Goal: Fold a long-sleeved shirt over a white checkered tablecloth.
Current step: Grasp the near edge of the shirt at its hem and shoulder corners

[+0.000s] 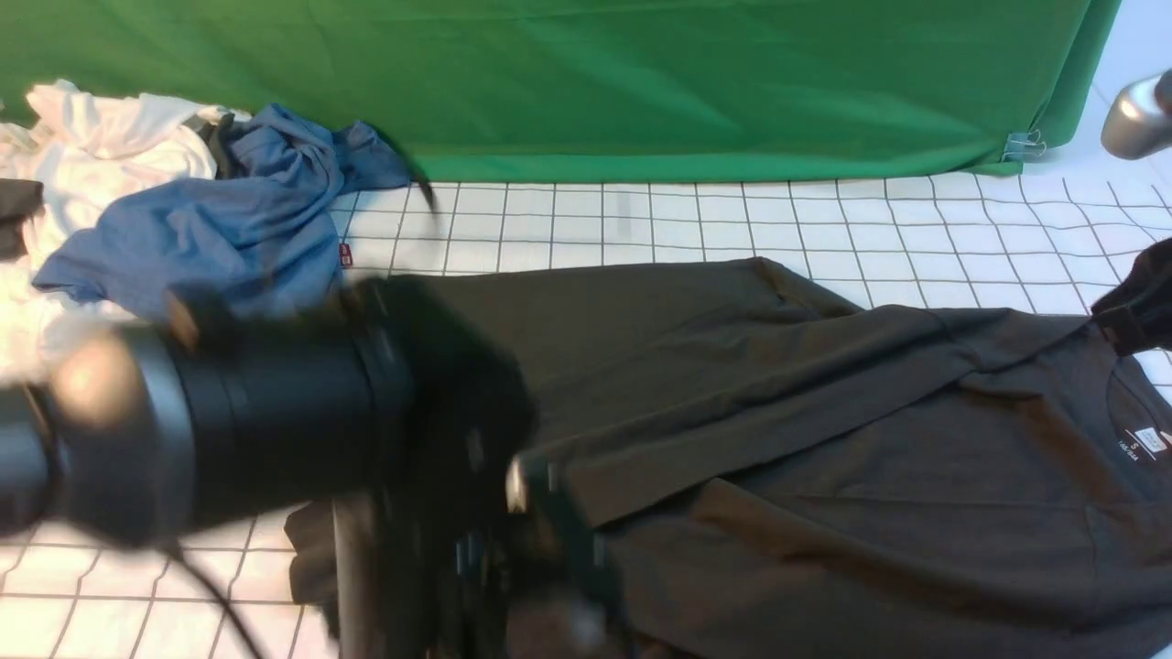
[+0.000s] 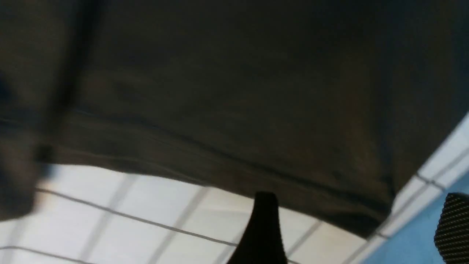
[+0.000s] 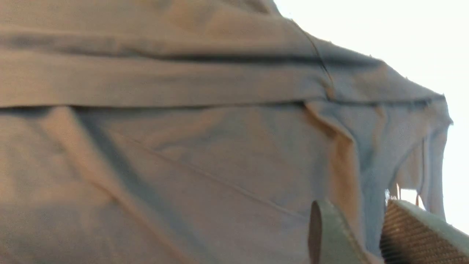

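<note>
Front view: the long-sleeved shirt is lying on the white checkered tablecloth, spreading from centre toward four o'clock. My right pincer is part open, empty, above its shoulder at three o'clock. My left pincer is hanging wide open, empty, at seven o'clock by the hem.

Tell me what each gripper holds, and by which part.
The right gripper holds nothing; the left gripper is open, holding nothing.

On tablecloth: long-sleeved shirt; clothes heap behind it, left
</note>
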